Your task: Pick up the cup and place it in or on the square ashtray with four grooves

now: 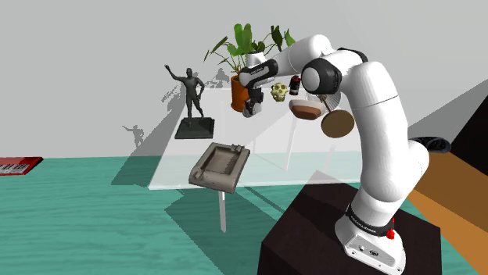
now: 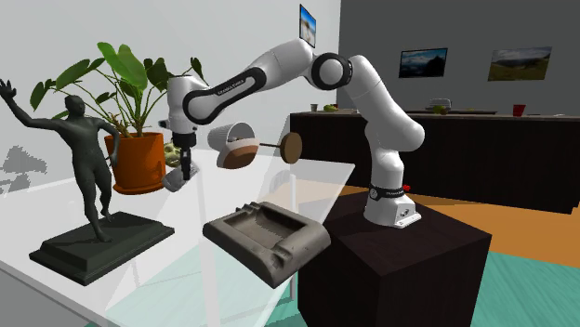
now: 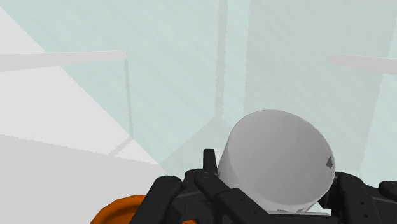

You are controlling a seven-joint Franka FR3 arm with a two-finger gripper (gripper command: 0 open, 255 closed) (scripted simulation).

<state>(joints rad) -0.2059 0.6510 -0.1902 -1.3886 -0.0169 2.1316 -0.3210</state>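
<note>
A plain grey-white cup (image 3: 273, 149) sits clasped between my black fingers, its closed end facing the wrist camera. My gripper (image 1: 252, 105) is shut on the cup (image 2: 174, 179) and holds it just above the glass table, in front of the orange plant pot. The square grey ashtray (image 1: 221, 164) with grooved rims lies flat near the table's front edge, apart from the gripper (image 2: 178, 172) and lower in the shoulder view. In the second exterior view the ashtray (image 2: 270, 237) lies right of and nearer than the cup. My gripper (image 3: 277, 184) looks down through the glass.
On the glass table (image 1: 266, 141) stand a dark figure statue (image 1: 191, 98), an orange pot (image 1: 238, 92) with a leafy plant, a small skull (image 1: 278, 92), a dark bottle (image 1: 296, 84), and a brown-bottomed vessel (image 2: 237, 147) with a long handle.
</note>
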